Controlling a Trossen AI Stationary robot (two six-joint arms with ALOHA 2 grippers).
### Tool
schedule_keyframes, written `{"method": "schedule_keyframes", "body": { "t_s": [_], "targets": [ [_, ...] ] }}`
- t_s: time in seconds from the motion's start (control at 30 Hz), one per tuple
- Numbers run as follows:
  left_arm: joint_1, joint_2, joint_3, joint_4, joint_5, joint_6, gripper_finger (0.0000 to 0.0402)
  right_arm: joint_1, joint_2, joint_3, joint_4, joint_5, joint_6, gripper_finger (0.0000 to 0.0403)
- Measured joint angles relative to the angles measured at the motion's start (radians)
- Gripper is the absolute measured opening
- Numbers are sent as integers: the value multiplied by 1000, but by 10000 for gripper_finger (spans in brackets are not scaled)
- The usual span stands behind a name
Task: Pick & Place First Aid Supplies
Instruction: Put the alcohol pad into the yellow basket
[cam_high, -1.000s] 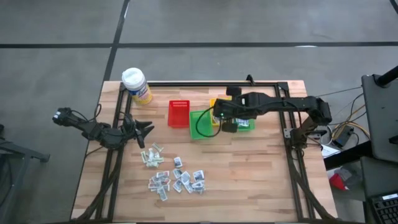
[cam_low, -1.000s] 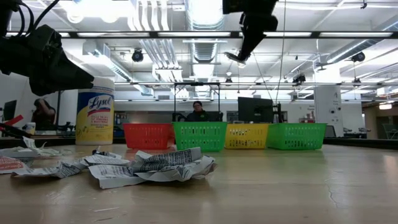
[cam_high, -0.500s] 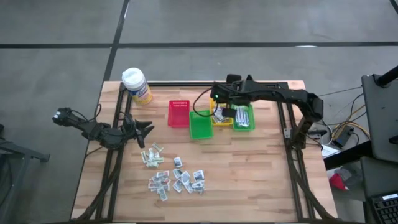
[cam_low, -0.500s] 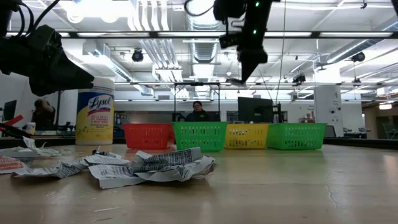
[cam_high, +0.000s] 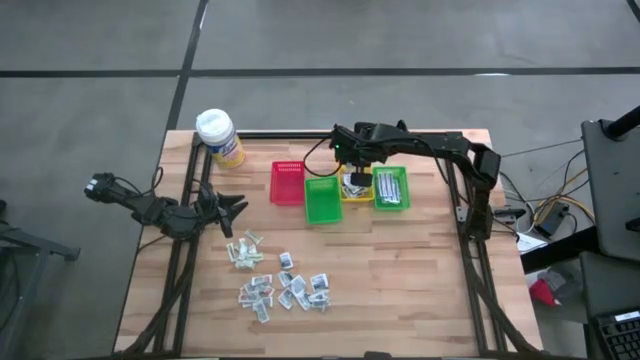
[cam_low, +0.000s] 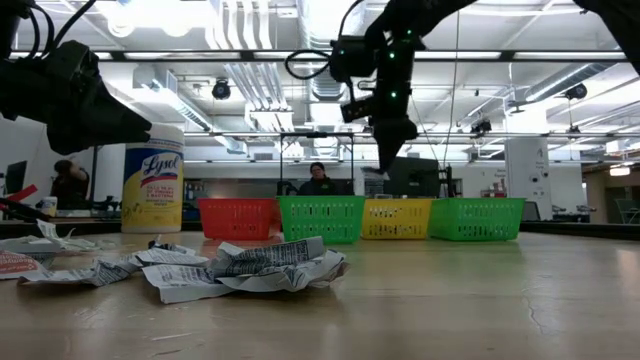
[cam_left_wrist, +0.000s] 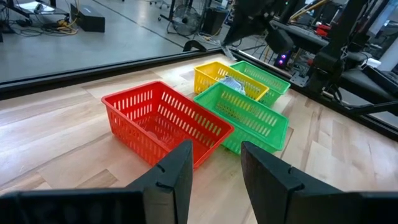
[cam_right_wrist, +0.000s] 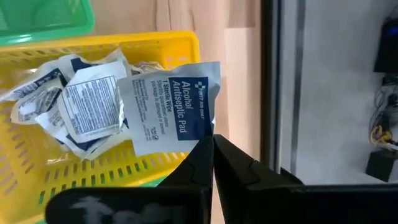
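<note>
My right gripper (cam_right_wrist: 213, 146) is shut on a white and blue alcohol pad packet (cam_right_wrist: 171, 112). It hovers over the yellow bin (cam_right_wrist: 124, 40), which holds several more packets (cam_right_wrist: 74, 112). In the high view it (cam_high: 351, 172) is at the far middle of the table, and in the low view it (cam_low: 385, 163) points down above the row of bins. A pile of first aid supplies (cam_high: 278, 282) lies on the near half of the table. My left gripper (cam_high: 236, 208) waits open at the table's left, above the wood. My right gripper pinches the packet by one corner (cam_right_wrist: 208, 132) between its two shut fingers, which slant down from above. The packet spreads flat beyond the fingertips, lifted clear above the yellow bin and the packets inside it.
Red (cam_high: 288, 183), green (cam_high: 322, 200), yellow (cam_high: 356, 194) and a second green bin (cam_high: 390, 188) stand in a row at the far middle. A yellow bottle with a white cap (cam_high: 220, 137) stands at the far left corner. A black frame rail (cam_right_wrist: 268, 81) runs behind the bins.
My right gripper has swung toward the table's far edge and come down. It started high above the bins and is now just over the yellow bin. It has stayed shut the whole time.
</note>
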Motion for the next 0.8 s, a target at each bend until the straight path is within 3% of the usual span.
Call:
{"method": "schedule_keyframes", "body": {
  "t_s": [0.23, 0.8],
  "targets": [
    [0, 0, 0, -2, -40, 0, 131, 2, 54, 0, -4, -73, 2, 8],
    [0, 0, 0, -5, -86, 13, 131, -5, 116, -5, -7, -79, -6, 8]
  ]
}}
